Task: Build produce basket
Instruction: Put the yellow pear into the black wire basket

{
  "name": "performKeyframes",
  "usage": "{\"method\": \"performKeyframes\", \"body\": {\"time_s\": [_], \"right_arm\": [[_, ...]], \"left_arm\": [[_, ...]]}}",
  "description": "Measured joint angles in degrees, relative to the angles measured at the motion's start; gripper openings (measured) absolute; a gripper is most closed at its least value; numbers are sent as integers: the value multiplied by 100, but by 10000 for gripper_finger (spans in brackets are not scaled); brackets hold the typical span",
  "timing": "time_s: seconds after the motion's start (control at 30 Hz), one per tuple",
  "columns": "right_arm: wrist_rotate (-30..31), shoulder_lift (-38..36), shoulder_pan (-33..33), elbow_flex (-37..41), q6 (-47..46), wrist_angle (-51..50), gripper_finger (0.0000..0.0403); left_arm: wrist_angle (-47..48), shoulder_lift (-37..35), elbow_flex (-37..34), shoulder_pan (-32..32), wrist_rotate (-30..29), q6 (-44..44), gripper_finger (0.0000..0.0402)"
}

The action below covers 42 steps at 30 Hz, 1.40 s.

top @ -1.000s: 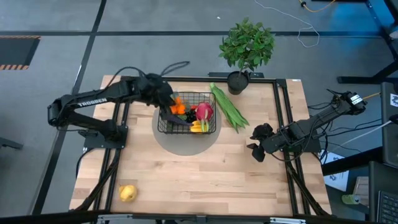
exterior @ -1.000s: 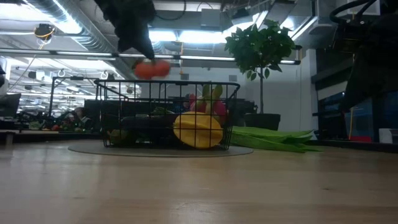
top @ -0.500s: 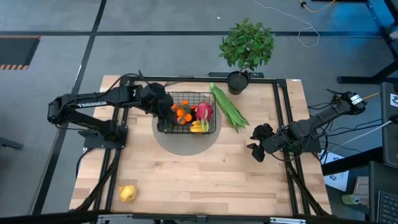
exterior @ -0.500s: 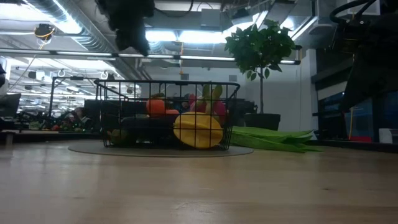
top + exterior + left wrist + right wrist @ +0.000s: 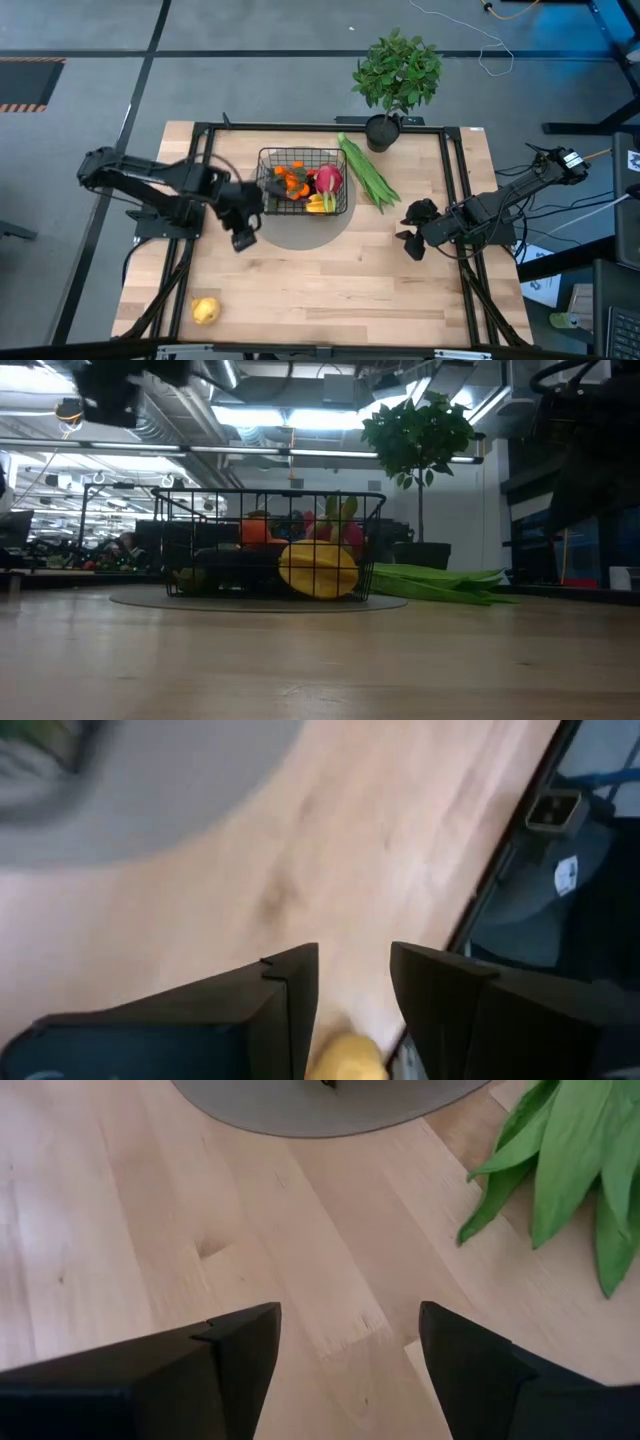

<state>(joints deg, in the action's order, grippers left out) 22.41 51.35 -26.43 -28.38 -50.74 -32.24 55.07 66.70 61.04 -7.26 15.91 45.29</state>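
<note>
Left end effector [image 5: 243, 222] is hovering over the desk [image 5: 330, 290] just off the basket's [image 5: 262, 207] near-left corner, fingers [image 5: 290, 990] parted a moderate gap and holding nothing; bare wood shows between them in the left wrist view. A yellow fruit [image 5: 205, 310] is lying alone near the desk's front-left corner, well apart from the basket, toward the front edge and a bit to the left of this end effector. It is also peeking in at the edge of the left wrist view [image 5: 345, 1058], right between the fingers, so the tool seems to be pointing its way. The fruit is roundish with no clear long axis, so approach angle likely matters little. The left arm is far nearer to it. Right end effector [image 5: 412, 243] is waiting at the right side of the desk, fingers [image 5: 240, 1350] spread wide and empty, near the long green pods [image 5: 366, 172], which are lying beside the basket's right side, running diagonally from the potted plant [image 5: 397, 75] toward the front right. The basket is sitting on a grey mat [image 5: 300, 232], already holding oranges [image 5: 292, 180], a dragon fruit [image 5: 328, 179] and something yellow [image 5: 318, 568].
</note>
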Motion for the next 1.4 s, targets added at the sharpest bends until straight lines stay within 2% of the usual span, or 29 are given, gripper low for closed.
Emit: {"method": "performKeyframes", "body": {"time_s": [0.17,0.3,0.43,0.5,0.63,0.87,1.03,1.23,1.33,1.4], "right_arm": [[2,0,2,0,-2,121,227],[2,0,0,0,0,132,227],[2,0,1,0,0,142,227],[2,0,-1,0,2,141,227],[0,0,-1,0,0,143,227],[-2,0,-1,0,156,158,227],[-2,0,0,0,133,165,227],[-2,2,-1,0,22,208,227],[-2,2,-1,0,22,233,227],[-2,2,-1,0,22,237,227]], "left_arm": [[57,38,0,-1236,-383,1400,115],[811,241,4,-2229,-737,2555,115],[1221,542,4,-3122,-183,3871,114],[1002,664,4,-3500,91,4547,114],[367,960,4,-4134,88,5633,112],[-518,1684,4,-5146,601,7041,94],[-1222,2180,4,-5571,333,7605,83],[-877,2719,9,-5674,514,7628,77],[-526,2786,1,-5547,144,7576,77],[-454,2775,-3,-5371,-377,7520,77]]}}
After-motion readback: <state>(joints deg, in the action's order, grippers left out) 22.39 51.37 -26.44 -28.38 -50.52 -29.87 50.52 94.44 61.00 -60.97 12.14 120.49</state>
